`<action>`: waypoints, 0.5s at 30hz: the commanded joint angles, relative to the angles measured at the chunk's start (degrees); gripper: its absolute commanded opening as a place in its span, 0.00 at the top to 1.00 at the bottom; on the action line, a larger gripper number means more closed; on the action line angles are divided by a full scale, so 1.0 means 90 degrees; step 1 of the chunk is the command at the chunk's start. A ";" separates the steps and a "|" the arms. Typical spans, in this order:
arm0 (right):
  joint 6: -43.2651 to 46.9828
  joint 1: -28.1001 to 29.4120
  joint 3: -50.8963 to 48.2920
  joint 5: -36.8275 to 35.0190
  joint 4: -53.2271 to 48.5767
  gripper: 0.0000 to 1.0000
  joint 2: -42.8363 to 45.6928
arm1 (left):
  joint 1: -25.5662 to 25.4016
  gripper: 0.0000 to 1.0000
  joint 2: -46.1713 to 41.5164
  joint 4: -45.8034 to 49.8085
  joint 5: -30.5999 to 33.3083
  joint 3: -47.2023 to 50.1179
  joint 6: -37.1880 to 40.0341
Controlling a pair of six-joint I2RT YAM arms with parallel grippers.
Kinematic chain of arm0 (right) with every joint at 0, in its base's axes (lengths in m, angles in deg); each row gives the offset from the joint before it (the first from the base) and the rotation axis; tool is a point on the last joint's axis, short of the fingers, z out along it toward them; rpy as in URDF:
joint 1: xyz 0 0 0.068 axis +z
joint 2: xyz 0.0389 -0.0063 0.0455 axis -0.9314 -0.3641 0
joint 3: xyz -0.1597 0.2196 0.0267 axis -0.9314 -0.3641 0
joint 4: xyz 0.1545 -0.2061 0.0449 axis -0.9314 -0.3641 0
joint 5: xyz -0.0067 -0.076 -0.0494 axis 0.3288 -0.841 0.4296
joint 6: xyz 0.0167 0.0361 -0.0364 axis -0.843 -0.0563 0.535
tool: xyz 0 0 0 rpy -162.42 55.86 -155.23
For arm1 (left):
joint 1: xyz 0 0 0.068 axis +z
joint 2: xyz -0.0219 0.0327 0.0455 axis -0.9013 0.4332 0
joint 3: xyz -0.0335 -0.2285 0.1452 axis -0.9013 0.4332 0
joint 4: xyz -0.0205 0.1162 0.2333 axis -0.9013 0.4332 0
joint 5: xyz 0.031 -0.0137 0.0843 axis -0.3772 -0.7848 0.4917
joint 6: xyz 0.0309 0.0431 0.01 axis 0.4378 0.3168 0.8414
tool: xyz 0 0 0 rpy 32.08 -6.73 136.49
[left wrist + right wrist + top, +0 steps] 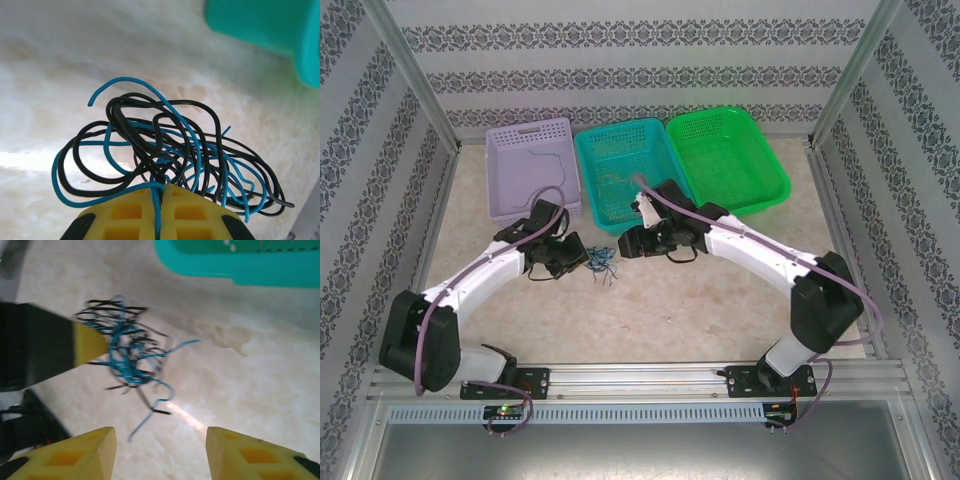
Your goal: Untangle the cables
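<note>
**Between the left fingers: a pinched knot of blue and black wire**

At the left gripper [161, 194], the yellow plastic fingers [125, 215] are pressed together and clamped on a few strands of the cables [155, 150]. These are a loose tangle of hair-thin blue and black wires that fans out past the fingertips over the beige marbled tabletop [680, 300]. I cannot tell whether the tangle rests on the surface.

The right gripper [161, 440] faces the tangle from the other side, near it but apart. Its yellow fingers are spread with nothing between them.

Just beyond stands the teal plastic mesh basket [620, 132], with yellowish-green strands [613, 183] lying in it. To its left the lavender plastic basket [530, 128] holds one curled thin wire [552, 165]. To its right sits the bright green plastic basket [715, 113].
</note>
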State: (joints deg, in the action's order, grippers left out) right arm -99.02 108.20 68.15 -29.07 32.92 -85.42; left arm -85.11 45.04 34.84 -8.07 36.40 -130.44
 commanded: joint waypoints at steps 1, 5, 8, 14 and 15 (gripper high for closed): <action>-0.0267 0.0077 -0.0346 0.0381 0.0195 0.48 0.0065 | -0.0385 1.00 0.0328 -0.0270 -0.0415 -0.0457 0.0754; -0.0421 0.0070 -0.0348 0.0323 0.0172 0.47 -0.0085 | -0.0821 1.00 0.0803 -0.0073 -0.0408 -0.0970 0.1143; -0.0466 0.0103 -0.0320 0.0132 -0.0030 0.52 -0.0343 | -0.1025 1.00 0.0922 -0.0225 -0.0359 -0.1067 0.1113; -0.0565 0.0030 -0.0579 -0.0346 -0.0052 0.69 -0.0304 | -0.1179 1.00 0.0787 -0.0546 -0.0482 -0.1005 0.1106; -0.0562 -0.0003 -0.0629 -0.0432 -0.0076 0.73 -0.0280 | -0.1178 1.00 0.0726 -0.0579 -0.0500 -0.0967 0.1115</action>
State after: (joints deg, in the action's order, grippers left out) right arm -103.59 108.26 63.56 -29.73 33.03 -88.28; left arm -94.99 53.19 32.98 -10.91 28.05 -122.20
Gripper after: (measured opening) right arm 0.298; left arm 0.053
